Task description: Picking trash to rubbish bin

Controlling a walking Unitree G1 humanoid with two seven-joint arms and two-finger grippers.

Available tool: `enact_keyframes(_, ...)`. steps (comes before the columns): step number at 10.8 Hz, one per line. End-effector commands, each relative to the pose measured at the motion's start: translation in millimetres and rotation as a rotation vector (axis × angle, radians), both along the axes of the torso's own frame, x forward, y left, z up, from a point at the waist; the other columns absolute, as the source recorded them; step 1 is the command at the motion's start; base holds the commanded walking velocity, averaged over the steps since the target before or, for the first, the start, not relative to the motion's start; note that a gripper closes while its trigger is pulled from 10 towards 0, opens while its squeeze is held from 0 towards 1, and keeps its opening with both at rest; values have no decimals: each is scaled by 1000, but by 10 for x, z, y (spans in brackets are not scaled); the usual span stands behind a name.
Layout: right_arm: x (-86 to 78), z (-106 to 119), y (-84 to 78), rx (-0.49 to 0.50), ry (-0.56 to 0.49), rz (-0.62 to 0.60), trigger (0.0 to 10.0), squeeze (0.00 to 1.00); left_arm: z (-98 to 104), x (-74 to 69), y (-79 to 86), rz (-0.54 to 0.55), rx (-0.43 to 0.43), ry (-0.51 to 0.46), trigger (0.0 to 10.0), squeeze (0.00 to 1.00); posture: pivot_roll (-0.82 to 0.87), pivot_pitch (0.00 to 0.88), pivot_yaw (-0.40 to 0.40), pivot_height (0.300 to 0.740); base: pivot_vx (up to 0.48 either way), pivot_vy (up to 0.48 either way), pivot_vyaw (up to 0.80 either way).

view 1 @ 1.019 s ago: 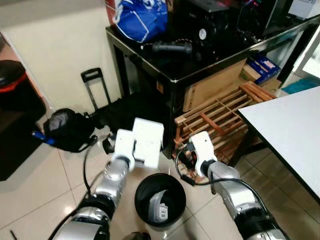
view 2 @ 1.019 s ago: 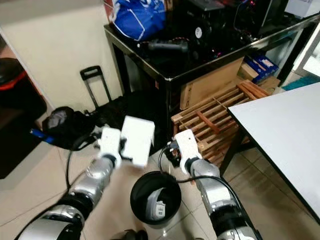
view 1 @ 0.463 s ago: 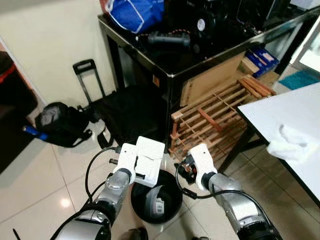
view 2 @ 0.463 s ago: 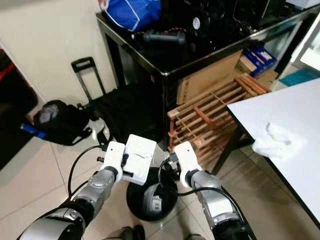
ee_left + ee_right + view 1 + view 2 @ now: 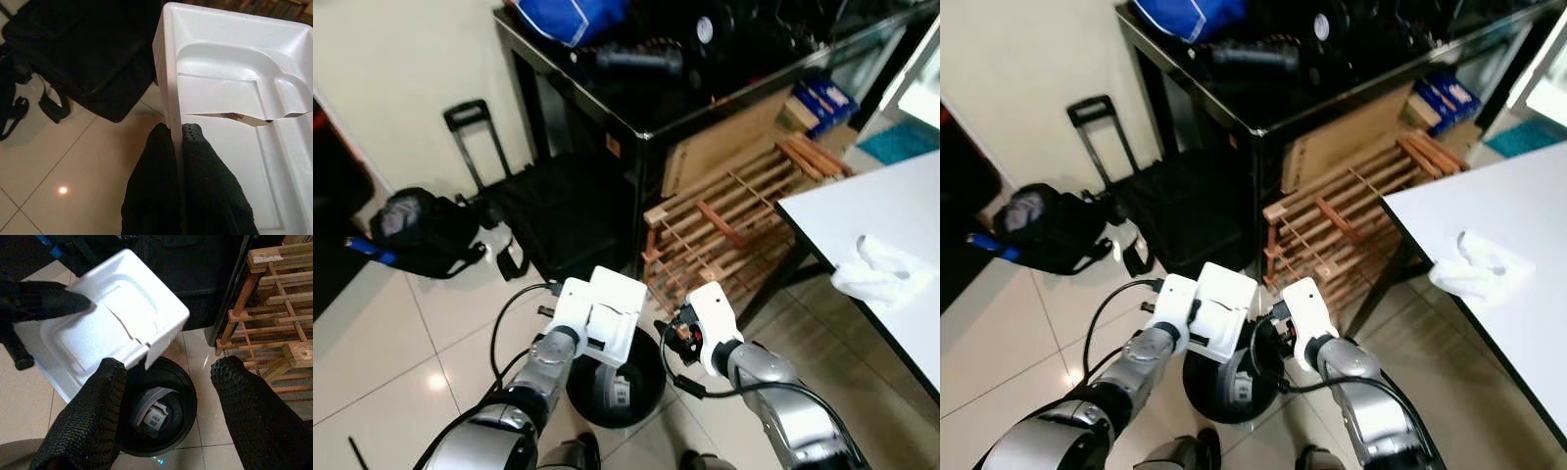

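Standing over the round black plastic rubbish bin (image 5: 615, 384) on the pale tiled floor (image 5: 391, 333), the robot holds a white moulded foam container (image 5: 612, 315) just above the bin's rim. The left hand (image 5: 178, 132) has its two black fingers pinched tight on the thin edge wall of that container, one finger on each side of it. The right hand (image 5: 168, 369) hangs beside it with its fingers spread wide and nothing between them; through the gap I can see down into the bin, where a crumpled grey wrapper with a printed label (image 5: 155, 413) already lies at the bottom. The foam container overlaps the bin's far rim on the robot's left.

Just behind the bin stands a slatted wooden rack (image 5: 724, 230), leaning under a black glossy table (image 5: 636, 122) cluttered with dark gear and a blue bag (image 5: 570, 15). A black backpack (image 5: 416, 230) and a black wheeled case with a pull handle (image 5: 543, 211) sit on the floor to the left. To the right, a white table (image 5: 886, 255) carries a crumpled white tissue (image 5: 879, 274).
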State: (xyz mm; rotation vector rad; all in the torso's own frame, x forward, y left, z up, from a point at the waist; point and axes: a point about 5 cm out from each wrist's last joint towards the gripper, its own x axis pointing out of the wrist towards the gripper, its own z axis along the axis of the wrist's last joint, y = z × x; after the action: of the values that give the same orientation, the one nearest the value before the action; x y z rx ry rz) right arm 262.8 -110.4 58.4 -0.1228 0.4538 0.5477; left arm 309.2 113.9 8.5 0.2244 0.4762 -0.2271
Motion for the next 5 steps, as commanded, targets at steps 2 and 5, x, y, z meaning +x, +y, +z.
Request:
enact_keyframes(2,-56,27,16,7,13,15,10000,0,-19,-13,-38,-21,6,20,10000,0,-106,230,37,740,0,0,0)
enact_keyframes(5,-109,41,8,2,27,7,10000,0,-42,-42,-99,-47,-1,31,10000,0,-113,254,35,740,0,0,0)
